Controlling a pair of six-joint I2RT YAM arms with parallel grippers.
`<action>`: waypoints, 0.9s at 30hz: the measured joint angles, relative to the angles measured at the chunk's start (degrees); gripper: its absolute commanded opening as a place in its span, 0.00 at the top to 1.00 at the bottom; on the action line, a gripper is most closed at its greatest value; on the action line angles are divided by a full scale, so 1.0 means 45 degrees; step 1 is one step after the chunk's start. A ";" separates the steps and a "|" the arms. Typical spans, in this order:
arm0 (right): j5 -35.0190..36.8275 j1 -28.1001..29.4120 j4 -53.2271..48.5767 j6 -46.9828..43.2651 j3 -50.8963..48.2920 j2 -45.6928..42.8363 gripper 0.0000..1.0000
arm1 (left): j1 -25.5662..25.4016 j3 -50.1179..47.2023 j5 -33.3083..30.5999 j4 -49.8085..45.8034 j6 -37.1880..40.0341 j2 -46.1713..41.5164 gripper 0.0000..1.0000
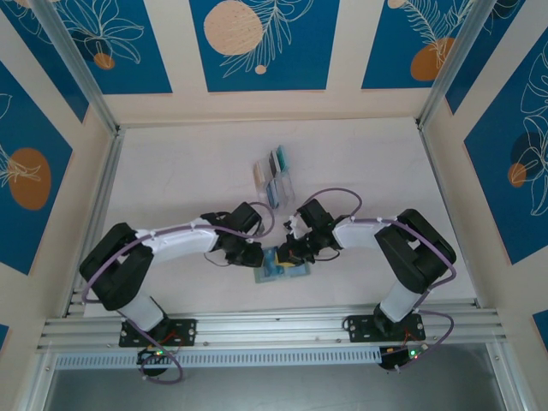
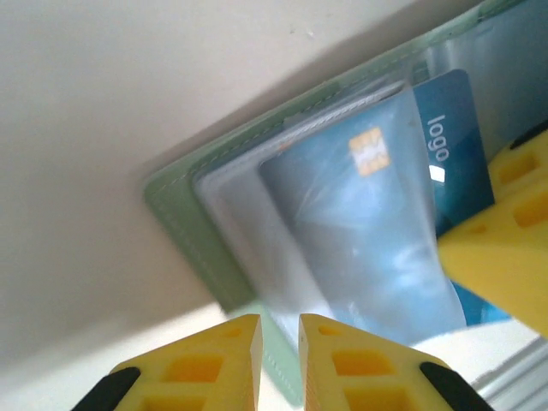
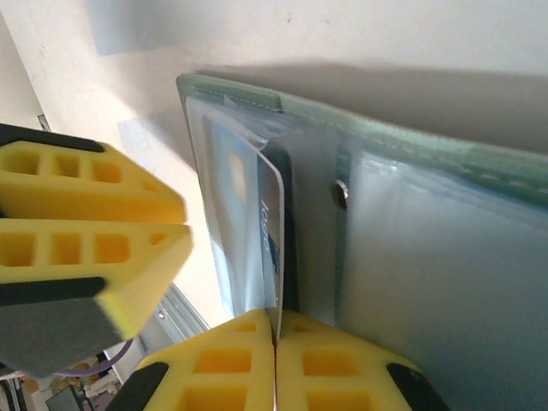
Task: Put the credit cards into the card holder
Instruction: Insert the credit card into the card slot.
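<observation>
**Blue card part-way into its pocket — one arm is empty, the other feeds**

We start with the table [image 1: 171,171]. The left arm [image 1: 171,240] and the right arm [image 1: 377,233] both fold inward, so their wrists meet close to the middle of its near edge. Nearer the table's centre stands the clear rack [image 1: 283,185] with the other credit cards [image 1: 276,159] upright in it, well apart from the work. The card holder [image 1: 272,267] lies open between the wrists, clear pockets up. The left gripper [image 2: 280,330] has its jaws nearly together just off the holder's green edge. As far as the blurred close view lets us judge, it holds nothing. The right gripper [image 3: 276,330] is closed on the end of the blue credit card [image 3: 267,231], held in line with the pocket mouth so it can slide in. Much of the card sits under the clear film — the lettered end is out.
</observation>
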 measured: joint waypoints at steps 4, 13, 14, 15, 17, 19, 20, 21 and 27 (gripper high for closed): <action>0.0029 0.0000 -0.0078 -0.0058 0.0024 0.0078 0.91 | 0.0797 -0.0685 0.0627 0.0151 -0.0189 -0.1200 0.83; 0.0044 0.0044 -0.0374 -0.0194 0.0262 0.0209 0.91 | 0.1617 -0.1753 0.1287 0.0481 -0.0311 -0.1185 0.95; 0.0068 0.0058 -0.0403 -0.0209 0.0296 0.0219 0.90 | 0.1617 -0.1763 0.1355 0.0617 -0.0325 -0.1010 0.96; 0.0083 0.0078 -0.0423 -0.0243 0.0330 0.0248 0.90 | 0.1617 -0.1773 0.1413 0.0777 -0.0321 -0.0831 0.96; 0.0136 0.0136 -0.0466 -0.0248 0.0413 0.0287 0.89 | 0.1608 -0.1783 0.1530 0.1093 -0.0330 -0.0471 0.96; 0.0248 0.0214 -0.0529 -0.0277 0.0481 0.0296 0.87 | 0.1569 -0.1783 0.1632 0.1360 -0.0330 -0.0126 0.96; 0.0301 0.0262 -0.0534 -0.0282 0.0515 0.0321 0.86 | 0.1564 -0.1778 0.1749 0.1438 -0.0335 -0.0024 0.96; 0.0369 0.0306 -0.0578 -0.0282 0.0563 0.0364 0.86 | 0.1574 -0.1783 0.1768 0.1447 -0.0389 -0.0005 0.96; 0.0656 0.0578 -0.0680 -0.0267 0.0797 0.0549 0.83 | 0.1559 -0.1719 0.1904 0.1481 -0.0627 0.0151 0.96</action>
